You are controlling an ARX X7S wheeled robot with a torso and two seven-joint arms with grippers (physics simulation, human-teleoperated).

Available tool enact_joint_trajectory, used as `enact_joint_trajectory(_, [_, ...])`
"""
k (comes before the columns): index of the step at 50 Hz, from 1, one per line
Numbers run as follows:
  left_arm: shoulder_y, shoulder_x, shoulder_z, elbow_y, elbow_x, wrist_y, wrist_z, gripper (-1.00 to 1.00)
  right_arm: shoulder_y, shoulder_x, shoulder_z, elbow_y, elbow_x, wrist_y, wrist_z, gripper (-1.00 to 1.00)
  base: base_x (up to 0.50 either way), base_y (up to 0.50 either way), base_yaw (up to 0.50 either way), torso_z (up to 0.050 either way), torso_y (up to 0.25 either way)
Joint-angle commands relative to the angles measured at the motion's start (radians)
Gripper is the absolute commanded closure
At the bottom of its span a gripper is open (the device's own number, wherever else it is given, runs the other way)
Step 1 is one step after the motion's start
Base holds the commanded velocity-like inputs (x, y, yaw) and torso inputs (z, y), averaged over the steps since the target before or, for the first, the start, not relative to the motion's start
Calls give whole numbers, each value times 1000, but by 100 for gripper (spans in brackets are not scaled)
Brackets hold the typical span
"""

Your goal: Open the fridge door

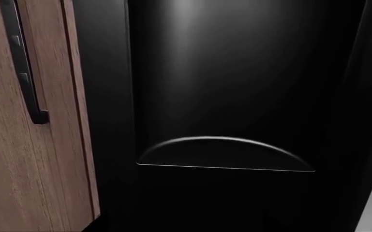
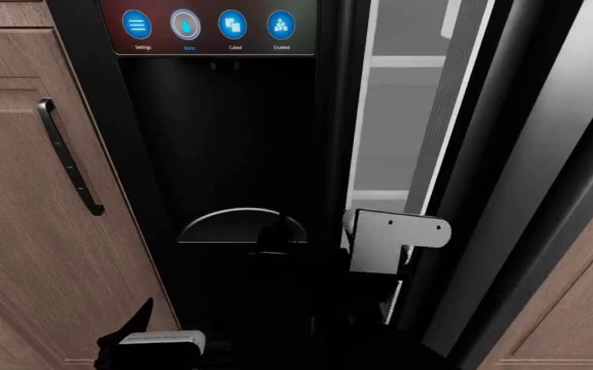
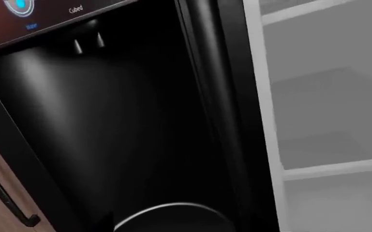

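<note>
The fridge door [image 2: 558, 131] stands swung partly open at the right of the head view, its glossy face angled away. Its pale inner edge [image 2: 449, 116] shows beside the gap. Through that gap I see the white fridge interior [image 2: 399, 85] with shelves, which also fills the right wrist view's side [image 3: 328, 121]. My right arm's white wrist bracket [image 2: 394, 239] sits low at the gap, against the door's edge. Its fingers are lost in the dark there. My left arm's end [image 2: 152, 339] is low at the left, fingers unclear. Neither wrist view shows its own fingers.
The narrower black door with the dispenser recess [image 2: 224, 146] and blue-icon touch panel [image 2: 209, 27] stays shut beside the gap; its curved tray [image 1: 224, 154] fills the left wrist view. A brown wooden cabinet [image 2: 18, 193] with a dark handle [image 2: 70, 158] stands left. More brown cabinet [image 2: 584, 316] lies right.
</note>
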Motion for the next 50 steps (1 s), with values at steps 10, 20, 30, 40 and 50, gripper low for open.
enact_joint_trajectory(10, [14,-9,-8,4,-5,12,-12,-100,129,-22,-123,53,34,42,219,-100,0,0,0,0,0])
enact_joint_trajectory(20, [25,-15,-14,9,-9,22,-17,-100,245,-42,-204,226,22,-62,275,-100,0,0,0,0,0])
enact_joint_trajectory(30, [35,-19,-18,10,-11,29,-24,-100,296,-36,-259,383,30,-204,220,-100,0,0,0,0,0])
enact_joint_trajectory(40, [34,-17,-16,0,-10,34,-27,-100,322,-28,-285,529,15,-325,160,-100,0,0,0,0,0])
enact_joint_trajectory(50, [33,-18,-15,-1,-12,33,-29,-100,345,-16,-297,622,-19,-409,154,-100,0,0,0,0,0])
